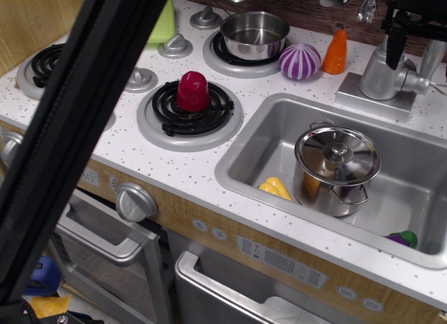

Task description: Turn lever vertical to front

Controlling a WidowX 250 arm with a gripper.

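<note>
Black arm strut (77, 142) blocks the foreground. Beyond, the fingers (395, 48) hang beside the lever (431, 59), their spacing cannot be told; slipping onto the faucet column (377, 76) is risked.

The lidded pot (336, 169) is polished, mirror-bright metal, and the sink (391, 198) around it is duller brushed metal. The surface (188, 163) looks like smooth white laminate with dark speckles. The lever (431, 59) and faucet (380, 72) have a satin silver finish. The red piece (193, 91) on the matt black burner (192, 109) is glossy plastic.
</note>
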